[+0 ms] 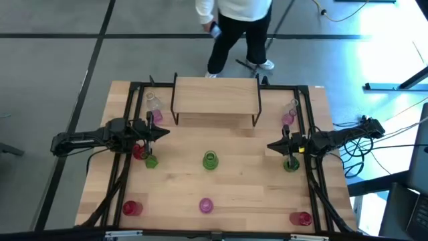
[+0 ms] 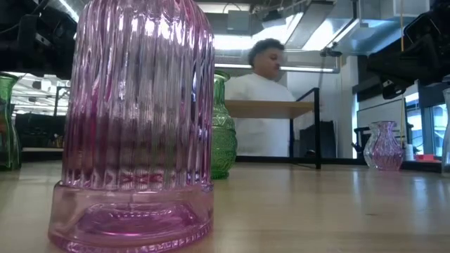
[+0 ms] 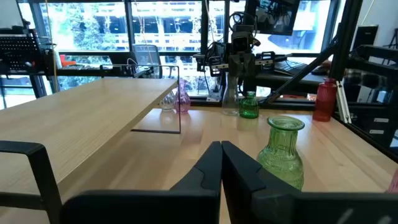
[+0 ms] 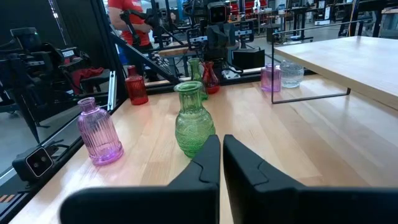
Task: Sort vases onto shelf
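Note:
The shelf [image 1: 215, 100] stands on thin black legs at the table's far middle, its top bare. Glass vases stand upright on the tabletop: a green one [image 1: 210, 160] in the middle, a pink one [image 1: 205, 205] near the front edge, and red [image 1: 139, 151] and green [image 1: 150, 161] ones under my left arm. My left gripper [image 1: 166, 132] hovers shut at the left, above the table. My right gripper [image 1: 271, 145] hovers shut at the right, pointing at the middle. In the right wrist view the green vase [image 4: 193, 120] stands just beyond the fingertips [image 4: 221, 140].
More vases stand on the table: clear [image 1: 153, 102] and pink [image 1: 156, 115] left of the shelf, pink [image 1: 288, 118] and clear [image 1: 292, 106] right of it, green [image 1: 291, 164] under my right arm, red [image 1: 131, 208] and red [image 1: 302, 218] at the near corners. A person [image 1: 234, 27] stands beyond the far edge.

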